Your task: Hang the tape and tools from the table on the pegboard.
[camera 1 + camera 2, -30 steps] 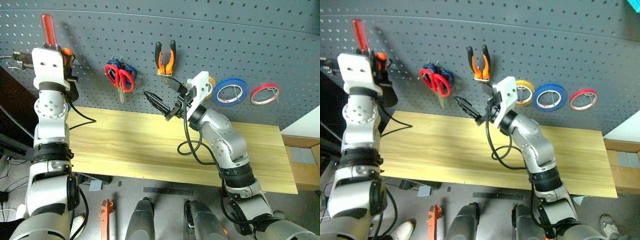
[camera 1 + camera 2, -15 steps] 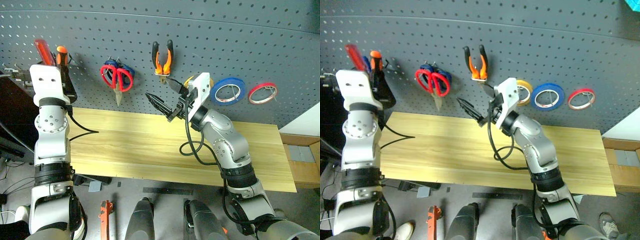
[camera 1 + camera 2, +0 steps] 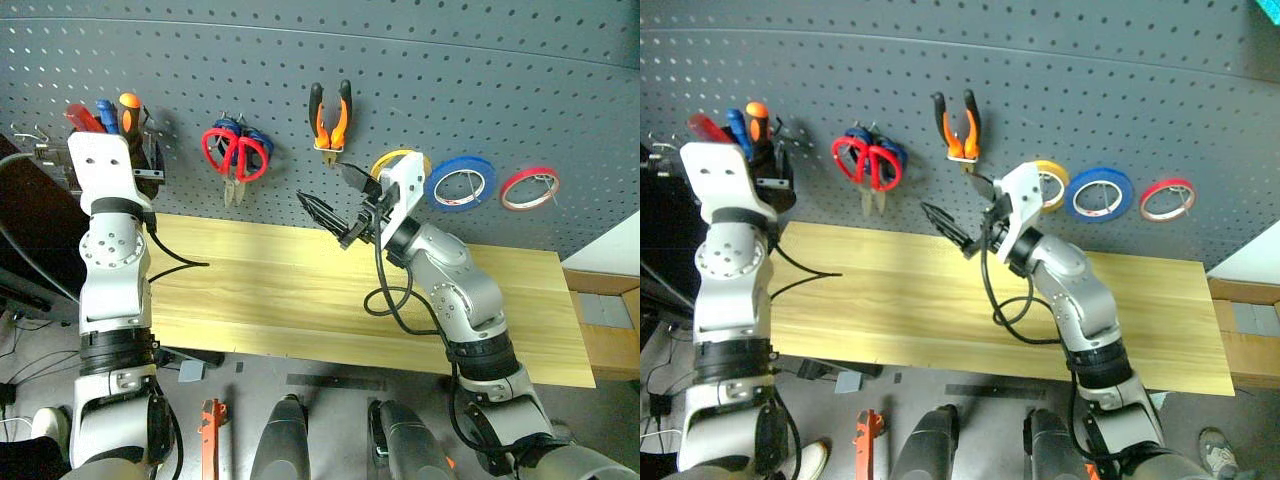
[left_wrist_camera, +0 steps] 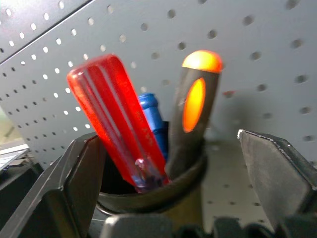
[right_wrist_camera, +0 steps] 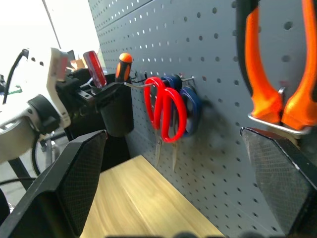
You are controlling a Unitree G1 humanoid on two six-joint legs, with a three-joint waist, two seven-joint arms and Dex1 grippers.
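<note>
We see the red-handled screwdriver (image 4: 116,124) standing in a black cup (image 5: 118,110) on the pegboard (image 3: 450,70) at ten o'clock, our left fingers (image 4: 77,183) spread wide around it, red scissors (image 3: 240,160), pliers (image 3: 331,120) and blue tape (image 3: 460,183) hanging rightward, our right fingers (image 3: 318,212) open above the bench (image 3: 280,290).

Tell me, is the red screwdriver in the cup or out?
In. The red screwdriver leans in the black cup beside the blue and orange ones, and the open left gripper has let go.
</note>
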